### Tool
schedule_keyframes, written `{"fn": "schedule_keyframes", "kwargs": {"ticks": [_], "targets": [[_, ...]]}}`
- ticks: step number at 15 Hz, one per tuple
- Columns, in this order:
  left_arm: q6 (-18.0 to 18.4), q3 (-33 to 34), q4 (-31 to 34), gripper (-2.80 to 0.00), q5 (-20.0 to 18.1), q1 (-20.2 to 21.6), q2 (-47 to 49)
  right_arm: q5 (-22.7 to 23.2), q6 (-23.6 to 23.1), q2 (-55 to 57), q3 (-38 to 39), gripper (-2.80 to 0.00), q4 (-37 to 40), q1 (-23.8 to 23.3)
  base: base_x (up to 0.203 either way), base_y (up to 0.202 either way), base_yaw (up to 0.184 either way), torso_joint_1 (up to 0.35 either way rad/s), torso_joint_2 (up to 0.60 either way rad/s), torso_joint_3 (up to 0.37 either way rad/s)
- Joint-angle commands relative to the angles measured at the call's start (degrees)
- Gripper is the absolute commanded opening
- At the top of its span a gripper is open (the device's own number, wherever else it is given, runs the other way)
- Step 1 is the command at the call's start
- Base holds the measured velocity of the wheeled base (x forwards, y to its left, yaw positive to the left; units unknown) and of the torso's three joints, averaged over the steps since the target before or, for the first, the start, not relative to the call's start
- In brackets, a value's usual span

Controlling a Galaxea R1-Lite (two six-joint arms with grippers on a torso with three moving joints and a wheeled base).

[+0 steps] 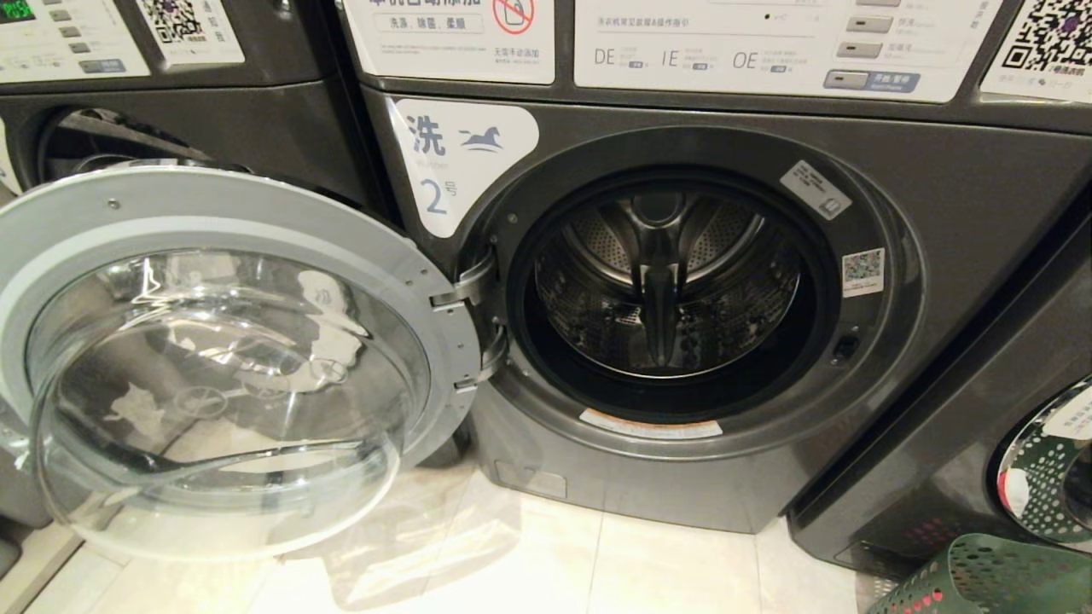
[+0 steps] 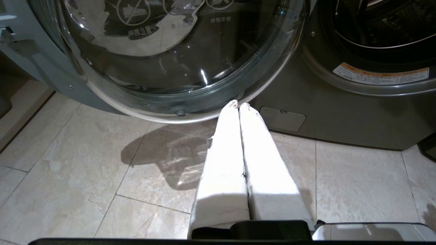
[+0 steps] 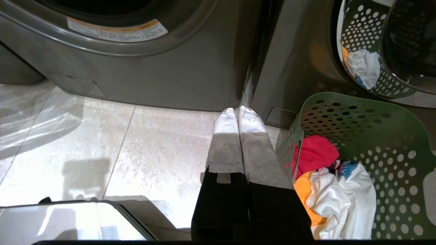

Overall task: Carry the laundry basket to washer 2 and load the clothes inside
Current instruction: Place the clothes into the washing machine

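Observation:
Washer 2 (image 1: 768, 477) stands straight ahead, dark grey, its label showing a horse and a "2". Its round glass door (image 1: 230, 358) hangs swung open to the left, and the steel drum (image 1: 665, 281) looks bare. The green perforated laundry basket (image 3: 357, 119) sits on the floor at the lower right, in front of the neighbouring washer. In it lie the clothes: a red-pink piece (image 3: 315, 153), an orange one (image 3: 303, 187) and a white one (image 3: 344, 200). My right gripper (image 3: 237, 109) is shut and empty, just left of the basket's rim. My left gripper (image 2: 238, 104) is shut and empty, low beside the open door.
Another grey washer (image 1: 964, 443) stands to the right, its door glass (image 1: 1054, 469) mirroring the basket. A third machine (image 1: 171, 111) is behind the open door at left. Pale floor tiles (image 1: 597, 571) run in front of the washers.

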Motion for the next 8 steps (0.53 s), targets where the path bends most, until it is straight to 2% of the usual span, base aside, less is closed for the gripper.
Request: {"fn": "schedule_keyframes", "kwargs": {"ticks": [1,8], "targets": [[-0.02,0.09,-0.02,-2.8,0.08,0.0,0.09,-0.05,0.11,0.03,1.93,-2.8,-0.05,0.0,0.0,0.0,0.0,0.003,0.01,-0.207],[-0.02,0.09,-0.02,-2.8,0.1,0.0,0.09,0.04,-0.13,0.03,1.93,-2.8,-0.03,0.0,0.0,0.0,0.0,0.003,0.01,-0.198]]}}
